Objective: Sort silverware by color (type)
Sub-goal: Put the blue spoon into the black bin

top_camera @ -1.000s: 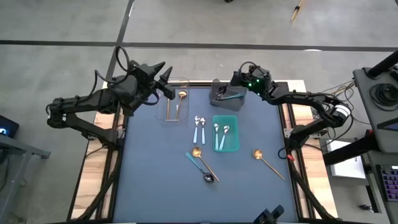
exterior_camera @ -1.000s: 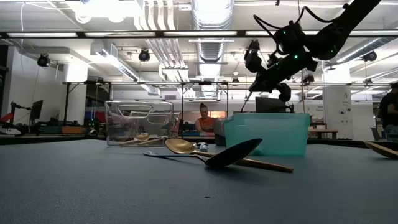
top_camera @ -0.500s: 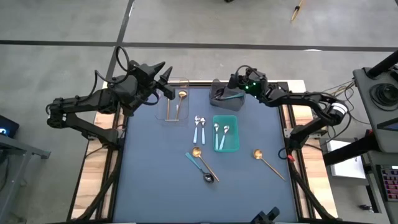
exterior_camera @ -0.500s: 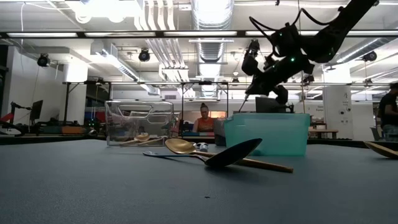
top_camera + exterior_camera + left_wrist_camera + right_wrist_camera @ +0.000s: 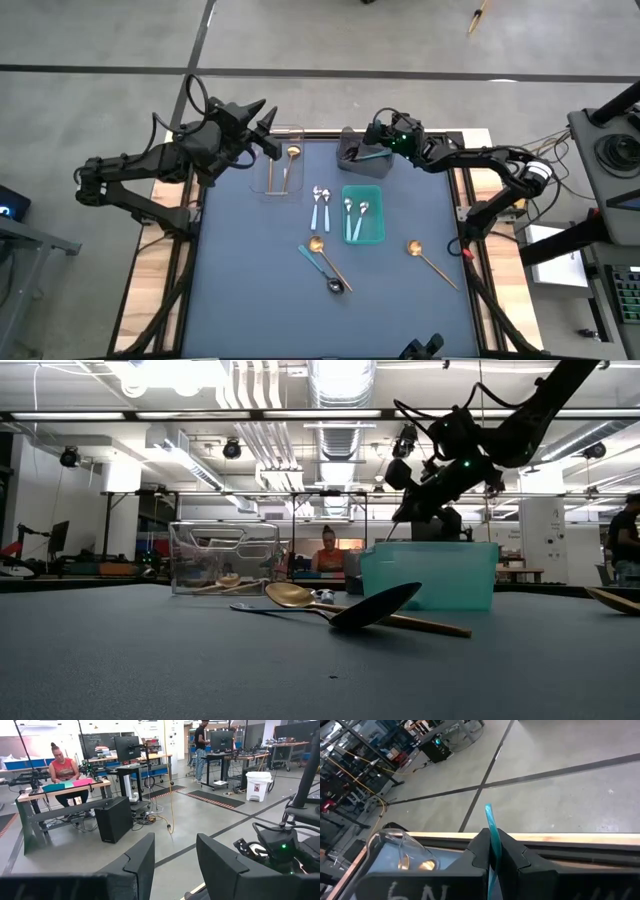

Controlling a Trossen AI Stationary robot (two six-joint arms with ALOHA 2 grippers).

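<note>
My right gripper (image 5: 380, 147) hovers over the grey bin (image 5: 362, 166) at the table's far edge, shut on a teal-handled spoon (image 5: 372, 154). My left gripper (image 5: 268, 135) waits open above the clear bin (image 5: 284, 172), which holds gold spoons (image 5: 291, 155). Two blue-handled spoons (image 5: 320, 206) lie flat on the mat. Two more (image 5: 355, 218) lie in the teal bin (image 5: 380, 236). A gold spoon (image 5: 326, 256) lies across a teal-handled dark spoon (image 5: 324, 270). Another gold spoon (image 5: 428, 259) lies toward the right edge. My right gripper pinches the spoon's teal handle (image 5: 493, 846) between its two shut fingers (image 5: 479, 851). The handle's free end (image 5: 488, 811) pokes out past the fingertips. The spoon is lifted off the table over the grey bin; its bowl end is hidden behind the teal bin (image 5: 430, 575) in the low view.
The three bins stand along the far half of the mat: clear on the left, grey in the middle, teal in front of the grey one. A person sits at a desk (image 5: 64, 770) in the room beyond. The near part of the mat (image 5: 260, 320) is bare.
My right gripper, with the teal-handled spoon, has moved a little toward the table's left edge and down toward the grey bin. Everything else has stayed put.
</note>
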